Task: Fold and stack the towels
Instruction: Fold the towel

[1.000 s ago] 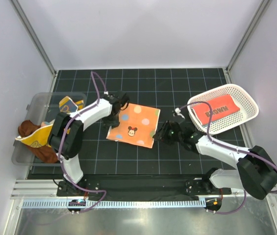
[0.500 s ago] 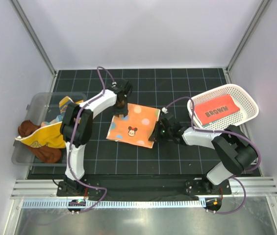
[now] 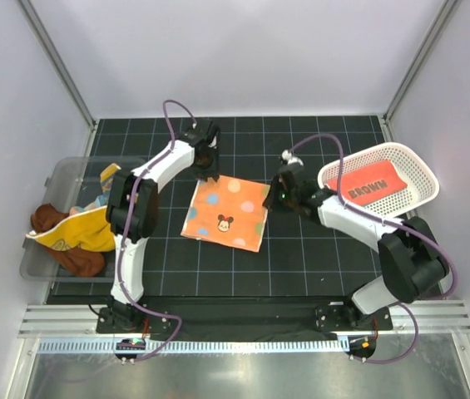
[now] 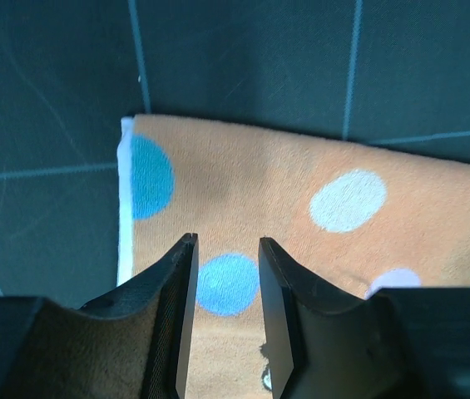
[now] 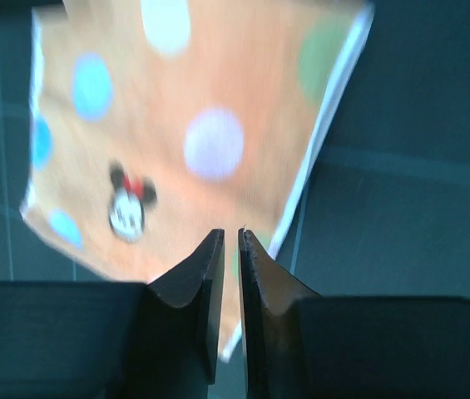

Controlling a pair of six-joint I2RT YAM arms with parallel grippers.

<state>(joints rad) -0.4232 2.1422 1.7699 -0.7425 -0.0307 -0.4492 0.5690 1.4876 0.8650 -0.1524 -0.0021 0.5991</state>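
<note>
An orange polka-dot towel (image 3: pixel 226 212) with a cartoon face lies flat on the black grid mat (image 3: pixel 301 258). My left gripper (image 3: pixel 207 166) hovers over its far left corner, open, and the wrist view shows the towel (image 4: pixel 301 208) beyond the empty jaws (image 4: pixel 228 249). My right gripper (image 3: pixel 280 194) hangs just off the towel's far right corner. Its jaws (image 5: pixel 230 237) are all but shut, with a thin slit and nothing in it, above the towel's (image 5: pixel 185 125) white-edged side. A red-orange lettered towel (image 3: pixel 373 184) lies in the white basket (image 3: pixel 418 162).
A clear bin (image 3: pixel 68 170) at the left edge holds a heap of cloths: yellow-orange (image 3: pixel 72 233), rust-brown (image 3: pixel 47 218) and a bit of light blue (image 3: pixel 99 202). Grey walls close in the mat on three sides.
The right gripper moved from the towel's near right edge up to its far right corner while its jaws narrowed. The left gripper shifted farther back along the far left corner. The towel stayed put.
</note>
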